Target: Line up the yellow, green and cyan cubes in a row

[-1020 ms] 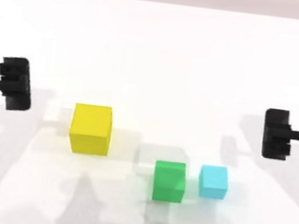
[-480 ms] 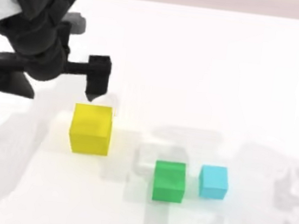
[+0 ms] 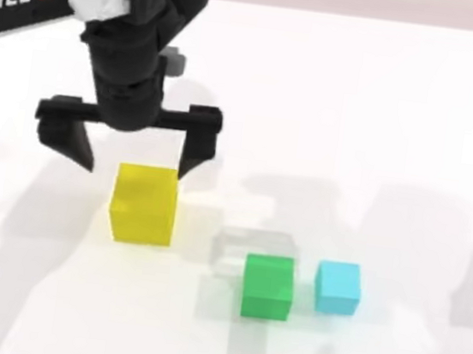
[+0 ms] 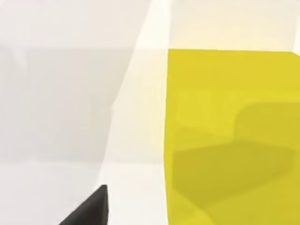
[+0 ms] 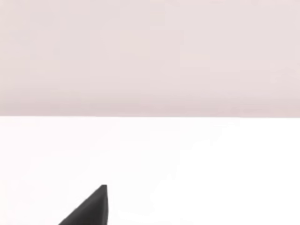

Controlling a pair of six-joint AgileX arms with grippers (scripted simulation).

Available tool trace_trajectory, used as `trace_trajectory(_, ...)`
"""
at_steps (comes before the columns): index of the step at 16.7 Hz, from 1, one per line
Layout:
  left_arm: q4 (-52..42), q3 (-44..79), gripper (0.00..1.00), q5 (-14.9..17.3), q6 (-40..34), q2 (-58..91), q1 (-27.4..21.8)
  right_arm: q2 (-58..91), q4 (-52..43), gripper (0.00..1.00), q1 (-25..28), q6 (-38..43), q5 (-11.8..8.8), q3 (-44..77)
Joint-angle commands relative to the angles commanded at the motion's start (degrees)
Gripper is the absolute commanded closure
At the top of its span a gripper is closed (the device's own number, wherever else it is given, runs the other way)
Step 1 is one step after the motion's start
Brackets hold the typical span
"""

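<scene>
**Left gripper spread wide above the yellow cube**

The yellow cube (image 3: 142, 203) sits on the white table (image 3: 382, 117), left of the other two. The green cube (image 3: 268, 286) lies to the yellow cube's right and nearer the table's front edge, well apart from it; the cyan cube (image 3: 337, 287) stands just beside the green one, farther from the yellow cube, with a narrow gap between them.

The left gripper (image 3: 136, 160) hangs over the yellow cube's far edge, its two dark fingers (image 3: 198, 142) splayed wider than the cube and holding nothing.

The left wrist view shows the yellow cube (image 4: 232, 136) up close, with one dark fingertip (image 4: 89, 211) beside it. The right wrist view shows only bare table, a pale wall and one dark fingertip (image 5: 89, 208); whether the right gripper is spread or closed I cannot tell, and it is out of the top view.
</scene>
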Motion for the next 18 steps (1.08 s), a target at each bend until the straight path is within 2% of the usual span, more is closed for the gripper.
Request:
trace_trajectory(7, 0.9, -0.6, 0.00, 0.0, 0.1, 0.5, 0.1, -0.2, 0.1, 0.00, -0.1, 0.0, 0.0, -0.1)
trace_trajectory(14, 16.4, -10.5, 0.00, 0.0, 0.2, 5.5, 0.1, -0.2, 0.1, 0.00, -0.1, 0.0, 0.0, -0.1)
trace_trajectory(18, 18.2, -11.9, 0.00, 0.0, 0.2, 6.4, 0.1, -0.2, 0.1, 0.00, -0.1, 0.0, 0.0, -0.1)
